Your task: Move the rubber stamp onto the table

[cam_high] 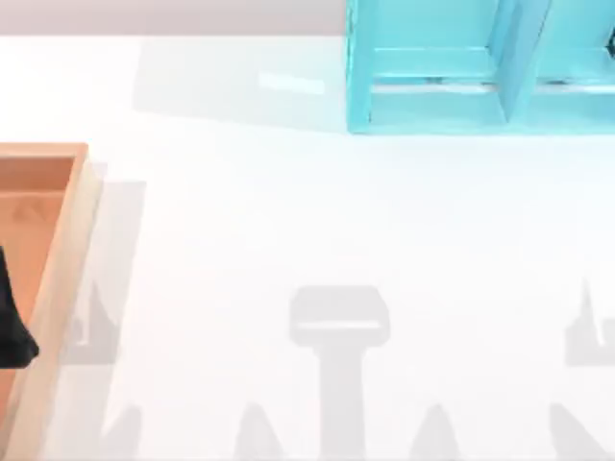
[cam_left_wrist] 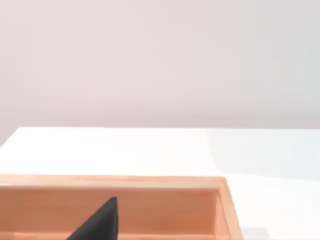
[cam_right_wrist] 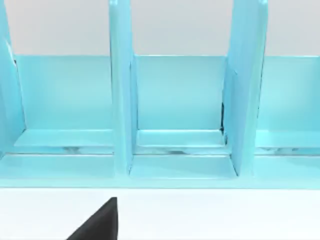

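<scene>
With the rubber stamp unseen and its place not to be told, a search-and-approach step is judged in hand: the left end effector (cam_high: 12,327), fingers' state undeterminable, is poised over the wooden tray (cam_high: 60,259) on the table (cam_high: 317,221).

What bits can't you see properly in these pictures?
- Wooden tray: top view's left edge cuts it off; the left gripper covers part of its floor.
- Blue shelf: top view's upper and right edges cut it off.
- Right gripper: right wrist view's lower edge cuts it off.
</scene>
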Robot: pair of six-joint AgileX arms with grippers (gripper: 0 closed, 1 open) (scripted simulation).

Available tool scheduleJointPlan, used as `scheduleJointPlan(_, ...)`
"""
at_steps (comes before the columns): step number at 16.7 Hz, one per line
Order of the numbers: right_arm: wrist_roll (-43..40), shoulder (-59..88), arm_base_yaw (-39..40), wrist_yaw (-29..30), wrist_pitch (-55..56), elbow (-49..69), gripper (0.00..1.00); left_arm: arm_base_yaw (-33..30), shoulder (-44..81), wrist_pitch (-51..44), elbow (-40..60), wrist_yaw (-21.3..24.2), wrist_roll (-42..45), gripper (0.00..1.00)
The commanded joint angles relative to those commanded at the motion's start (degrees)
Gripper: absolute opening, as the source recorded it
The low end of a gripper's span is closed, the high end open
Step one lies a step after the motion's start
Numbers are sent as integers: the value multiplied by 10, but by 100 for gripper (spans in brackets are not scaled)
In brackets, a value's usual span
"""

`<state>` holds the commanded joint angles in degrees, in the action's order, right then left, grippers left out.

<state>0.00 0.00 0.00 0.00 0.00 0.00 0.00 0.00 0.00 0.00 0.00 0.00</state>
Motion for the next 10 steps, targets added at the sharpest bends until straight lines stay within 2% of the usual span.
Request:
scheduleJointPlan(5, 0, 0, 0, 0, 0, 0, 100, 10, 37, -36, 36, 1, 10, 100)
scheduleJointPlan(10, 0, 0, 0, 0, 0, 0, 100, 51, 216, -181, 185, 4, 51, 100)
